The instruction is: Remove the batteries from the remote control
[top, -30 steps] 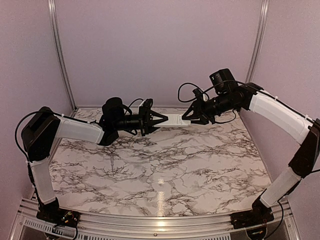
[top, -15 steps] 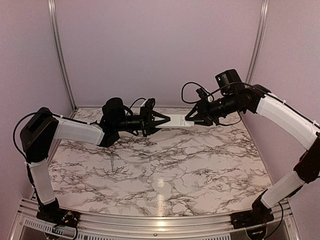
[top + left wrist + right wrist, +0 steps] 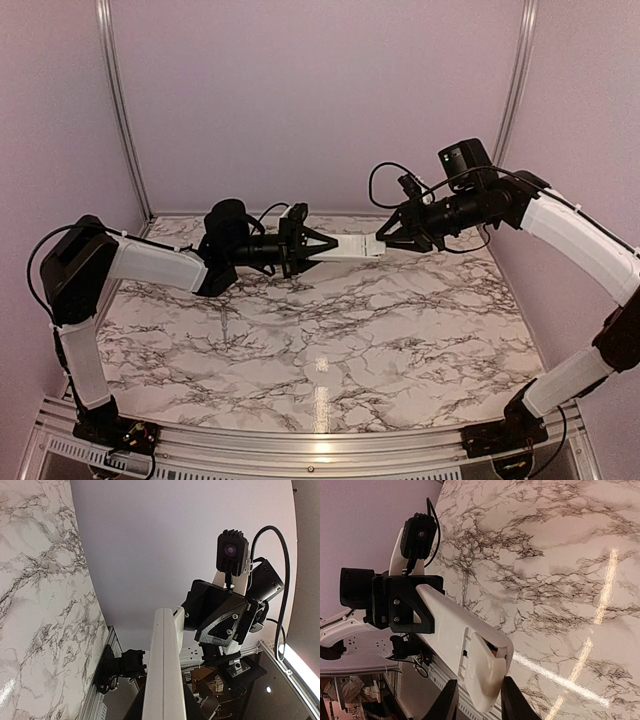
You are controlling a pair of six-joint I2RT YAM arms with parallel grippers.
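Marble table (image 3: 400,340) well below me, and the remote control (image 3: 352,248) is up in the air, level between my arms. My left gripper (image 3: 322,247) is clamped tight on one end. My right gripper (image 3: 385,241) is narrow, fingers flanking the far end; gripping or just brushing, I can't tell. It's light, stiff, slick plastic, I reckon, so pinch the long edges. The cover (image 3: 485,665) gapes slightly, and the batteries stay hidden underneath.
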